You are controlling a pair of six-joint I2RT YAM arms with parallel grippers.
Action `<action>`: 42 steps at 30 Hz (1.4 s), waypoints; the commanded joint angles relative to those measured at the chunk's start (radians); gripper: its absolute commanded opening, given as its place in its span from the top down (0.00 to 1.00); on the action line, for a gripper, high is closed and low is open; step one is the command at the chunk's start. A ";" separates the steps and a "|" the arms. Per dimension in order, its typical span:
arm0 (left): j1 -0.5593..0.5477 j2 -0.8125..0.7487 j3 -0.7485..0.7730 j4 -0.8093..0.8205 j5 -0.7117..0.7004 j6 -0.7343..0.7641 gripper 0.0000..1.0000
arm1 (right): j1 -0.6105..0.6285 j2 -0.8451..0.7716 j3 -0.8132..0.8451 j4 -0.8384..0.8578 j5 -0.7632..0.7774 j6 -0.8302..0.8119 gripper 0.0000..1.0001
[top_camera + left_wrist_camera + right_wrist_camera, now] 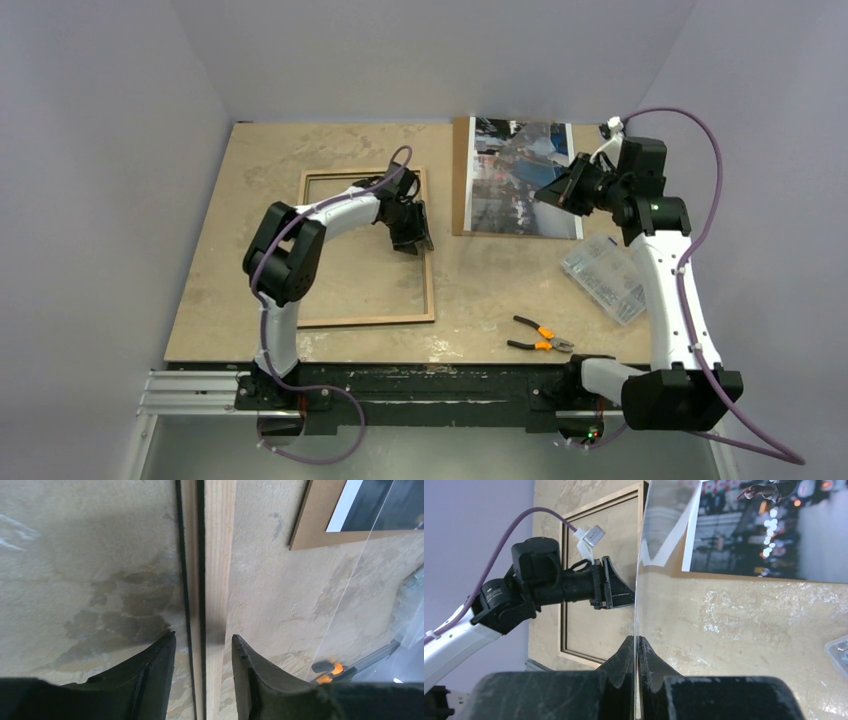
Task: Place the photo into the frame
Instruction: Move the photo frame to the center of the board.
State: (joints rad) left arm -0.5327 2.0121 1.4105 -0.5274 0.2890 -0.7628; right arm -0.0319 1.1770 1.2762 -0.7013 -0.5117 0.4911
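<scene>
Two robot arms, left arm and right arm, one open wooden picture frame on the left, one street-scene photo far right, one brown backing board under it, one clear pane, one plastic parts box right, one pair of orange-handled pliers near

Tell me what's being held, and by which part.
The right gripper pinches the clear pane by its edge. The left gripper only straddles the frame rail, jaws open.

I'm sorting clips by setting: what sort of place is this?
Likely a robotics lab test cell: plain walls box in a worn tabletop, the left arm and right arm are bolted to a metal rail, and pliers and a clear parts box lie nearby.
</scene>
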 commanded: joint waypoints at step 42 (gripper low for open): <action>-0.153 -0.212 0.002 0.089 0.006 -0.105 0.32 | -0.005 -0.091 0.184 -0.131 0.076 -0.072 1.00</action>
State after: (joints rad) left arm -0.7544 1.9911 1.4483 -0.5068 0.2871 -0.9115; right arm -0.0338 1.1160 1.3991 -0.8715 -0.3870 0.4255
